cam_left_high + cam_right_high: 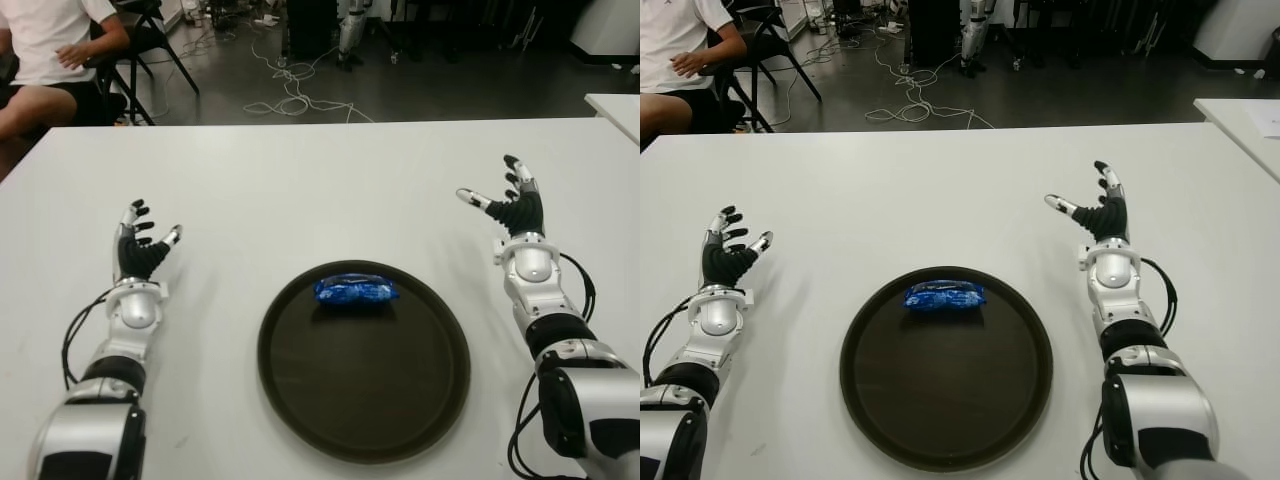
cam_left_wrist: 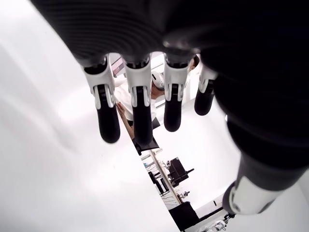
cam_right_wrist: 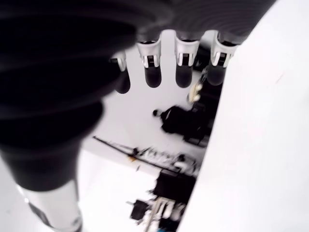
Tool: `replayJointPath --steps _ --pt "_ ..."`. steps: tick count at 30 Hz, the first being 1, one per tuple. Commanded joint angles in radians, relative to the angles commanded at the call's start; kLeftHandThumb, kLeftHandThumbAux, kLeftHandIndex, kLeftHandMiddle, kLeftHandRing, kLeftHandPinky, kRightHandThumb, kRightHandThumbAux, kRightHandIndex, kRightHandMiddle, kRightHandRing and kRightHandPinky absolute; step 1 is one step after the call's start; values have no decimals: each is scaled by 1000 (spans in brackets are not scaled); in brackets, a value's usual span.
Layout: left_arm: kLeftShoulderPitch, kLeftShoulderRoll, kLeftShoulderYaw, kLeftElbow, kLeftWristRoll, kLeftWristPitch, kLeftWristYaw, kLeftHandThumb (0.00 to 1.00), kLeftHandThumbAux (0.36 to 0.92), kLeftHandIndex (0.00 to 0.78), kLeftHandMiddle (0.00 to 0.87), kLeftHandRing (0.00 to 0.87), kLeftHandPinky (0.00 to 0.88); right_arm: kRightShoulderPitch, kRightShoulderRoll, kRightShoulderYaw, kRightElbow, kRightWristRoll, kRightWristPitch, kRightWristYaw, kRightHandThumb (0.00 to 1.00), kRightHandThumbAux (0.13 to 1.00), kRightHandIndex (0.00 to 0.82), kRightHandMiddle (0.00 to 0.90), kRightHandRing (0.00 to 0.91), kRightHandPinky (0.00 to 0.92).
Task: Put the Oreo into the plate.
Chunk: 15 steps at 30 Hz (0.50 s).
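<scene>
Blue Oreo (image 1: 356,291) on plate (image 1: 300,400) | left hand (image 1: 140,252), right hand (image 1: 512,207) spread, flanking

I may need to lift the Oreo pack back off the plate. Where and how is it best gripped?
Probably pinch the Oreo pack across its narrow middle, coming from above. It lies flat with its long axis across the far part of the dark plate, so its long sides are free. The right hand and the left hand are both open and empty beside the plate.

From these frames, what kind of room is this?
Probably a robotics lab: loose cables on the floor, what looks like another robot's legs behind the white table, and a seated person nearby.
</scene>
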Motion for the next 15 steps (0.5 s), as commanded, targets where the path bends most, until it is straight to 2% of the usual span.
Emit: replayJointPath --steps 7,15 --pt "4 3 -4 -8 6 9 8 217 703 84 155 180 194 -20 -7 8 60 -14 30 -30 0 737 145 90 79 54" --pt "8 0 -4 -14 8 17 23 199 711 90 180 206 233 -18 -3 0 70 -5 21 -30 0 739 169 92 77 37"
